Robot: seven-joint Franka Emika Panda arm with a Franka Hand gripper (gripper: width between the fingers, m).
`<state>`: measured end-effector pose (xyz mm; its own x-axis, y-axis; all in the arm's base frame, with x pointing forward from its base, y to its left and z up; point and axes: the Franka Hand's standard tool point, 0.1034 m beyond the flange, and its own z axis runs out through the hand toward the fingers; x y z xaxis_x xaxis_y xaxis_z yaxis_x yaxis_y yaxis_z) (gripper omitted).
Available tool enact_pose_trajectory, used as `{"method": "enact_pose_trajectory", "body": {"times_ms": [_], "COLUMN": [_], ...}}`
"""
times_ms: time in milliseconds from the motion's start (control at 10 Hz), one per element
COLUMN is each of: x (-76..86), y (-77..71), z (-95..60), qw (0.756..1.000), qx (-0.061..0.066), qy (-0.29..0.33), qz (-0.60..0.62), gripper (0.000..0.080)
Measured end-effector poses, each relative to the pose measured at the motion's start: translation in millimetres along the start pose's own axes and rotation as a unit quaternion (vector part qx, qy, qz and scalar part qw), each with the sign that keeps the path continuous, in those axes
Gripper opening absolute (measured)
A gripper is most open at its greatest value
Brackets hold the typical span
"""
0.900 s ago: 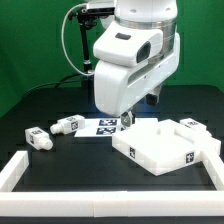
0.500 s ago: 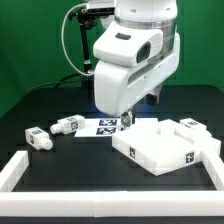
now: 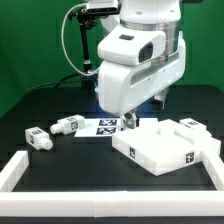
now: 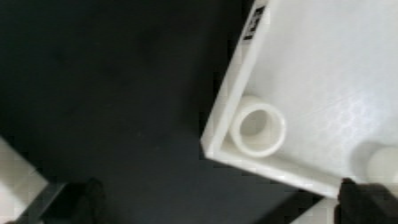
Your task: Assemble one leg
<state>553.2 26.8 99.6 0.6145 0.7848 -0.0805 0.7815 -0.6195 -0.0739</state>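
Two legs, stubby white pegs with marker tags, lie at the exterior view's left: one (image 3: 38,139) and one (image 3: 68,126). Another tagged white piece (image 3: 190,125) sits at the far edge of the large white square panel (image 3: 165,150). My gripper (image 4: 214,205) is open and empty, its dark fingertips (image 4: 64,200) wide apart. It hovers over the left corner of the panel (image 4: 329,90), by a round corner socket (image 4: 260,130). In the exterior view the jaws show below the white hand (image 3: 140,70).
The marker board (image 3: 103,127) lies between the legs and the panel. A white wall (image 3: 20,170) borders the table's front, left and right. A white cable (image 3: 72,45) hangs behind the arm.
The arm's hand has shifted slightly toward the exterior view's right. The legs and the panel have not moved.
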Motion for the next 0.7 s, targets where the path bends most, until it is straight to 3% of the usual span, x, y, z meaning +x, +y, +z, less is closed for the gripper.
{"method": "enact_pose_trajectory", "body": {"times_ms": [100, 300, 700], "x": [-4.7, -8.3, -11.2], "y": [-5.5, -8.1, -10.9], "z": [18.4, 43.6, 46.7], "qw": [1.000, 0.998, 0.998], "qx": [-0.019, -0.036, -0.031], "qy": [0.022, 0.042, 0.039], "qz": [0.008, 0.013, 0.026], "gripper": [0.0650, 0.0650, 0.0650]}}
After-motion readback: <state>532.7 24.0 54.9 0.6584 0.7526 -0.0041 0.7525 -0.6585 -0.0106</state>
